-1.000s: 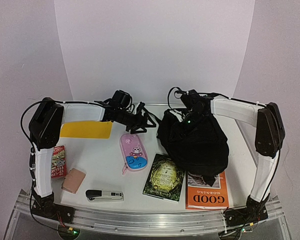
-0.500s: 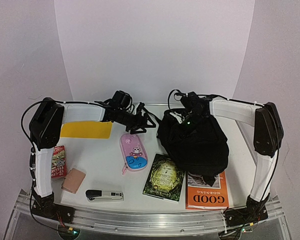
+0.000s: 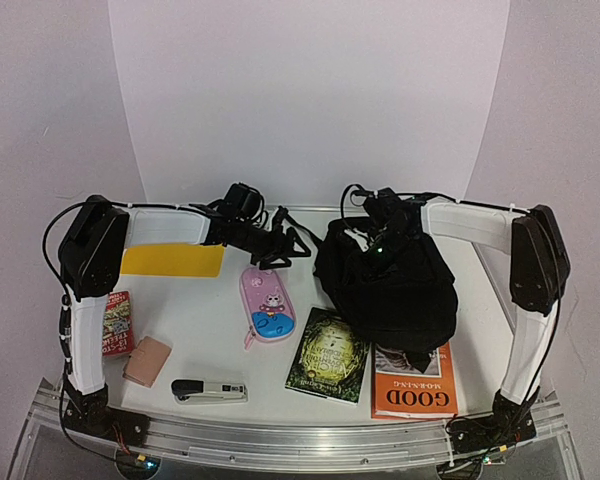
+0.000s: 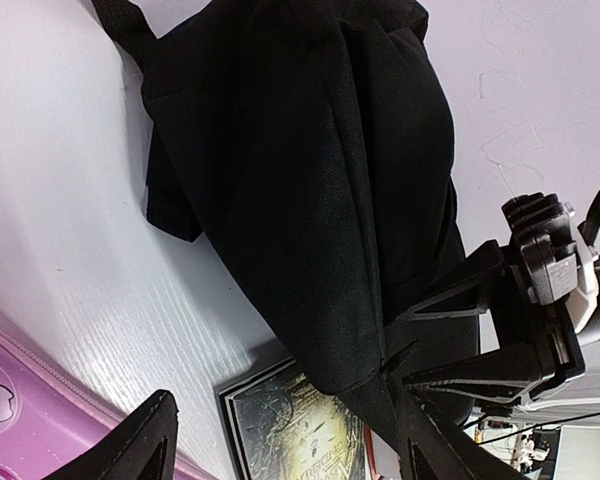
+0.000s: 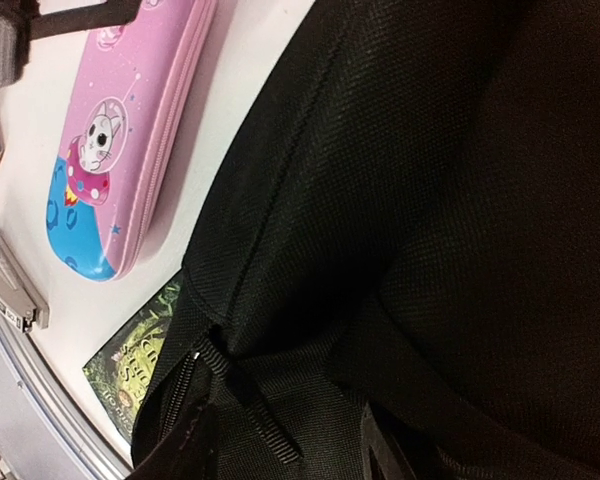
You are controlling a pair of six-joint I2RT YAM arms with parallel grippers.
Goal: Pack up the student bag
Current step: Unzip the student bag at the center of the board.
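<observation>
The student bag (image 3: 392, 290), a large black soft backpack, stands bunched at the table's right centre. It fills the left wrist view (image 4: 310, 180) and the right wrist view (image 5: 430, 200). My right gripper (image 3: 380, 238) sits on the bag's top. Its fingers (image 5: 180, 450) are closing around a thick fold of fabric and webbing beside the zip (image 5: 185, 375). My left gripper (image 3: 292, 246) is open and empty. It hovers left of the bag, with a strap end (image 3: 292, 222) close behind it, and its fingertips (image 4: 152, 440) frame the bag's lower edge.
A pink cartoon pencil case (image 3: 267, 303) lies left of the bag, and a dark green book (image 3: 328, 355) and an orange "GOOD" book (image 3: 412, 385) lie in front of the bag. A yellow folder (image 3: 172, 259), a red booklet (image 3: 115, 322), a pink eraser-like block (image 3: 147, 361) and a stapler (image 3: 209, 390) lie at the left.
My left gripper has stayed in place. My right gripper has shifted a little on the bag's top, and the fabric there has bunched differently.
</observation>
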